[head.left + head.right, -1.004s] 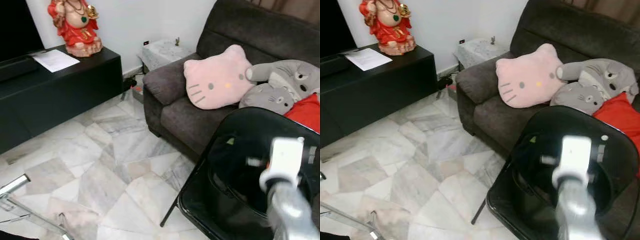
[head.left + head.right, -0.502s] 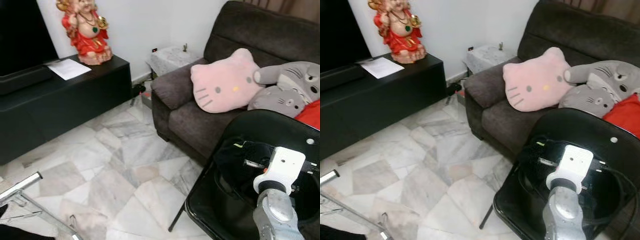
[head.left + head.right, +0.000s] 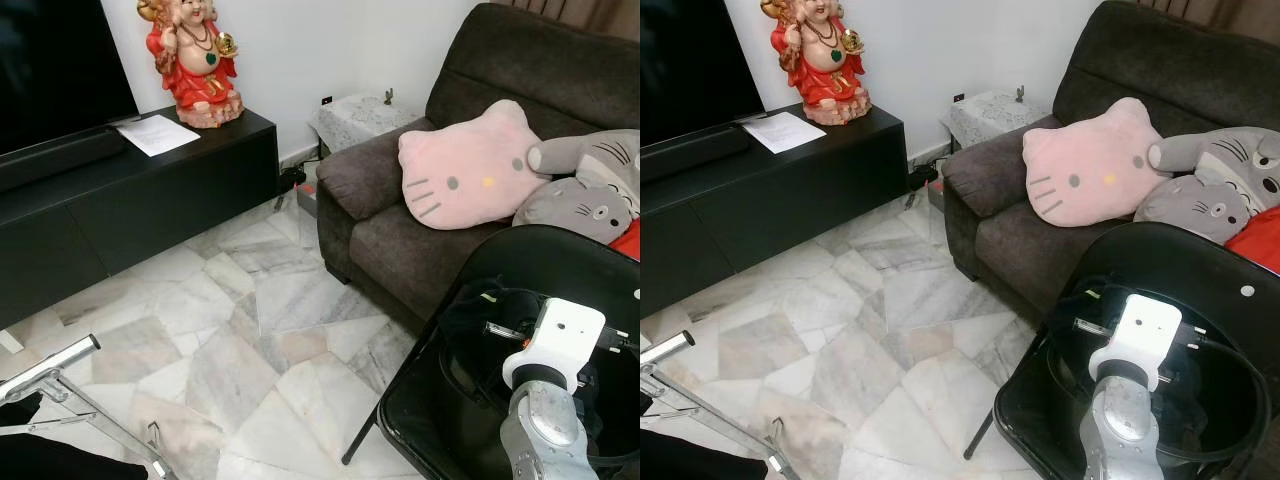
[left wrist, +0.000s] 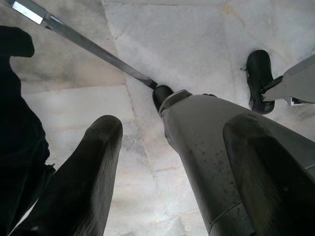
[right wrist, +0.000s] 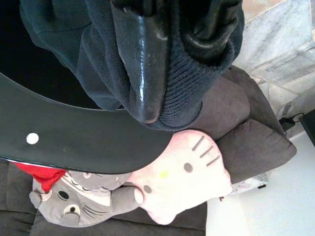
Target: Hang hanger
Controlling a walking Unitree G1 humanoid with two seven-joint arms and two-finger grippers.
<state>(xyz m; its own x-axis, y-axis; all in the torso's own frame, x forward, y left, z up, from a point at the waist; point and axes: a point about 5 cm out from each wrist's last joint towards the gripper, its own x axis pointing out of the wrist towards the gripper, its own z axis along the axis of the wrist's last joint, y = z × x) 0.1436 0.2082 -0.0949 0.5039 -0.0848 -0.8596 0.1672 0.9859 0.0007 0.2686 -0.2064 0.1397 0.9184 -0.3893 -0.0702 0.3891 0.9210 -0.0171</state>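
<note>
A dark garment is pinched between the closed fingers of the right gripper over the black chair. The left gripper is held spread and empty above the marble floor.

glossy black chair; ribbed knit dark garment; polished marble floor; plush cushions

Home living room: sofa (plush cushions), TV console, marble floor.

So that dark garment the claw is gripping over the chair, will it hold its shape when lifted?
Probably not. The dark garment bunches in soft knit folds around the right claw, so it likely droops. It looks light, and the ribbed fabric should not slip easily off the chair.
</note>
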